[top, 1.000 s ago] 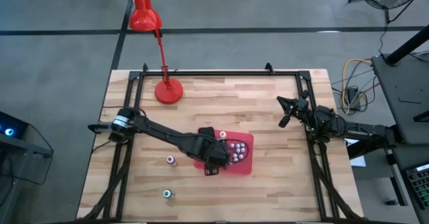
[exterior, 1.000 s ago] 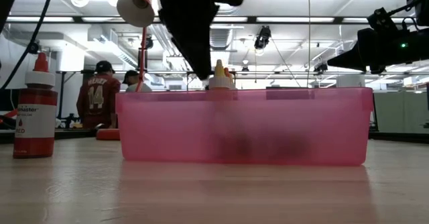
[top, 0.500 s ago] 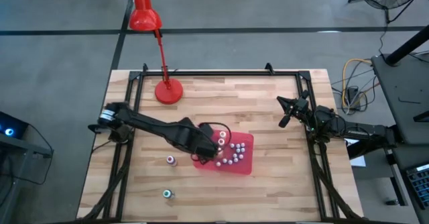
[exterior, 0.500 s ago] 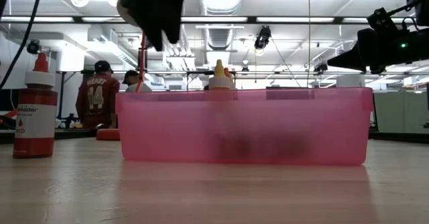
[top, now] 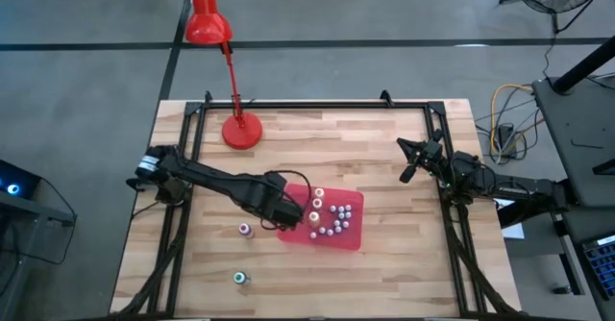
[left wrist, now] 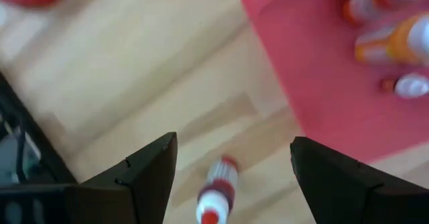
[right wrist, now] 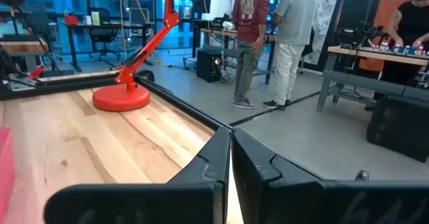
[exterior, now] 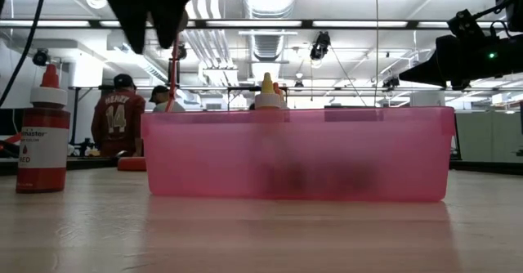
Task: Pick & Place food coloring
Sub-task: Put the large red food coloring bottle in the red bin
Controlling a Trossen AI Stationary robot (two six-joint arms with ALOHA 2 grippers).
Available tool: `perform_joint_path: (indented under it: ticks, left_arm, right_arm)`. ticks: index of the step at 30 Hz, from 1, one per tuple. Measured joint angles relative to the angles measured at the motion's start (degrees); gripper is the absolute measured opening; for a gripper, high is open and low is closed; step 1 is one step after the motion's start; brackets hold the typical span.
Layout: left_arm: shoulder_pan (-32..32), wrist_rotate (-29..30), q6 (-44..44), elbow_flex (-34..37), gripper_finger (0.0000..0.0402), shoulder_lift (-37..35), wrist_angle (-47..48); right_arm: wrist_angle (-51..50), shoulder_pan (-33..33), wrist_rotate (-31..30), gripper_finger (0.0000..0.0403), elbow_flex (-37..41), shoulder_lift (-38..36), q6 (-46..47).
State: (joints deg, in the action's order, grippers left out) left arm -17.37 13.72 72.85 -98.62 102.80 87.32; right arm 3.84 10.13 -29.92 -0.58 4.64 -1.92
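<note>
The food coloring bottles stand in a pink tray (top: 332,227), several of them with whitish caps (top: 336,215); in the low view a yellow-tipped one (exterior: 266,93) rises above the tray's rim. Two more bottles stand on the bare wood: a red-tipped one (top: 245,230) (exterior: 42,134) left of the tray, and a green-topped one (top: 240,278) nearer the near edge. My left gripper (top: 281,212) (exterior: 151,15) is open and hangs in the air by the tray's left edge. In the left wrist view (left wrist: 234,143), the red-tipped bottle (left wrist: 216,196) shows between its fingers, below them. My right gripper (top: 411,160) (right wrist: 231,163) is shut and waits at the table's right edge.
A red desk lamp stands with its base (top: 241,131) (right wrist: 120,98) on the far left of the table. A black frame (top: 317,105) runs round the table top. Bare wood lies left of the tray and along the near side (top: 317,283). People stand in the room beyond (right wrist: 253,43).
My left gripper has moved from above the pink tray toward the table's left, off the tray's left edge, and has risen. The bottles in the tray and on the table have stayed where they were.
</note>
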Motion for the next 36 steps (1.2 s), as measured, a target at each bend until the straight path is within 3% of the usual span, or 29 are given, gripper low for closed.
perform_joint_path:
  ticks: [4,15,23,36]
  left_arm:
    - [-0.7,-5.9,2.2,2.1,0.0261,-0.4,0.2]
    - [-3.2,-10.4,9.1,10.4,0.0261,-3.5,-1.2]
    - [-5.1,-17.4,11.1,19.0,0.0261,-6.7,-8.9]
    - [-5.7,-17.9,9.5,30.8,0.0261,-8.3,-23.8]
  right_arm:
    - [0.0,0.0,0.0,0.0009,0.0,0.0,0.7]
    - [0.0,0.0,0.0,0.0009,0.0,0.0,0.2]
    - [0.0,0.0,0.0,0.0009,0.0,0.0,0.4]
    - [0.0,0.0,0.0,0.0009,0.0,0.0,0.6]
